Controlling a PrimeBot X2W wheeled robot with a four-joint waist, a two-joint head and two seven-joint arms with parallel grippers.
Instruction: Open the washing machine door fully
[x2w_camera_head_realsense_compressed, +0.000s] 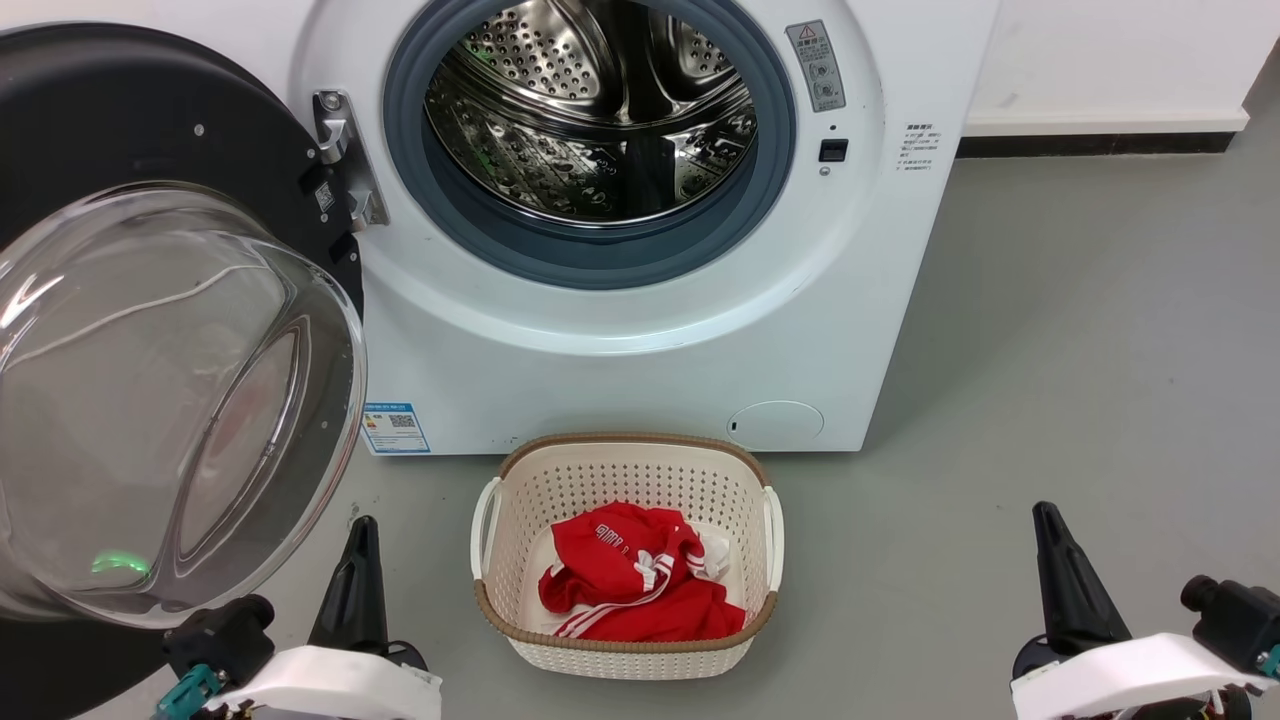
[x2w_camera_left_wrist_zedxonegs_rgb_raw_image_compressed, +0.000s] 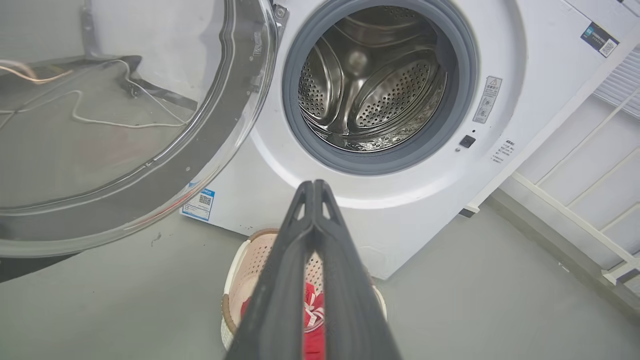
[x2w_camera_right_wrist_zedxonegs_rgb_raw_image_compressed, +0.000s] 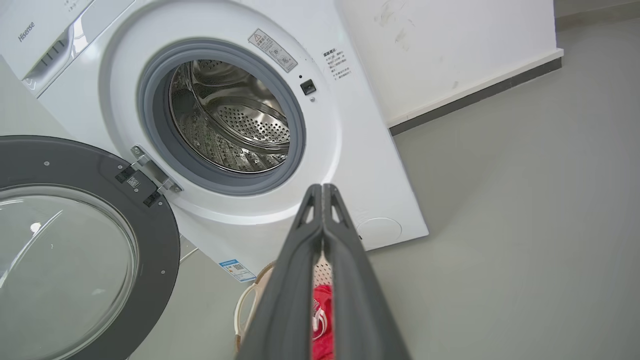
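The white washing machine faces me with its steel drum exposed inside a grey rubber ring. Its round black washing machine door, with a bulging clear glass bowl, is swung wide out to the left on its hinge; the door also fills the left of both wrist views. My left gripper rests low, just right of the door's lower rim, shut and empty, fingertips pressed together. At the lower right sits my right gripper, shut too, with its fingertips touching, holding nothing.
A cream perforated laundry basket with red clothes stands on the grey floor before the machine, between my grippers. A blue sticker marks the machine's lower left. A white wall with dark skirting runs at the right.
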